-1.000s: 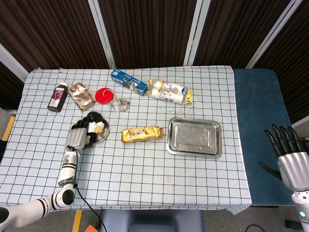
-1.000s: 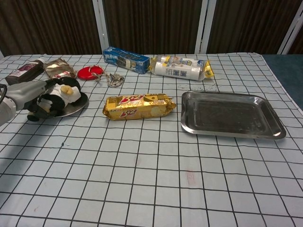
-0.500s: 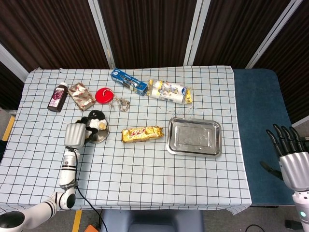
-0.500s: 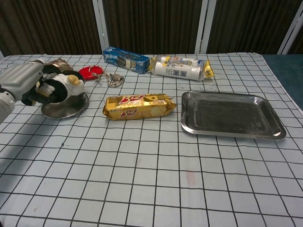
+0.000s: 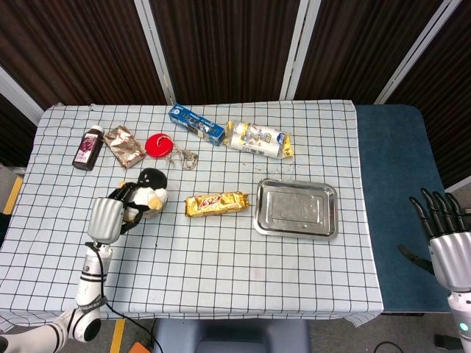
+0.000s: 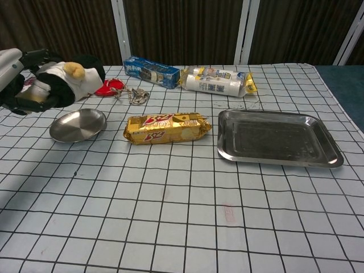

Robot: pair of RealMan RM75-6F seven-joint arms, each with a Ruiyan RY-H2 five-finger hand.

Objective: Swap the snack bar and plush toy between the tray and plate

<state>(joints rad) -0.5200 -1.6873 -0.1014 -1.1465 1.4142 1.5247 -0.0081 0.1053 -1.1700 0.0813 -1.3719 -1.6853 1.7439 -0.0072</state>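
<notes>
My left hand [image 5: 107,215] [image 6: 12,74] grips the black and white penguin plush toy [image 5: 149,193] [image 6: 67,79] and holds it in the air above the small round metal plate [image 6: 78,125]. In the head view the toy and hand hide that plate. The gold-wrapped snack bar [image 5: 216,204] [image 6: 166,127] lies on the cloth between the plate and the rectangular metal tray [image 5: 296,208] [image 6: 277,137], which has nothing in it. My right hand [image 5: 446,237] hangs off the table's right side with its fingers spread, holding nothing.
Along the back of the table lie a dark bottle [image 5: 87,147], a brown snack packet [image 5: 124,144], a red disc [image 5: 157,144] [image 6: 108,86] with a cord, a blue box [image 5: 195,123] [image 6: 151,71] and a white packet [image 5: 256,138] [image 6: 217,81].
My left hand has lifted the plush toy up off the plate, leaving the plate bare in the chest view. The right hand has stayed in place.
</notes>
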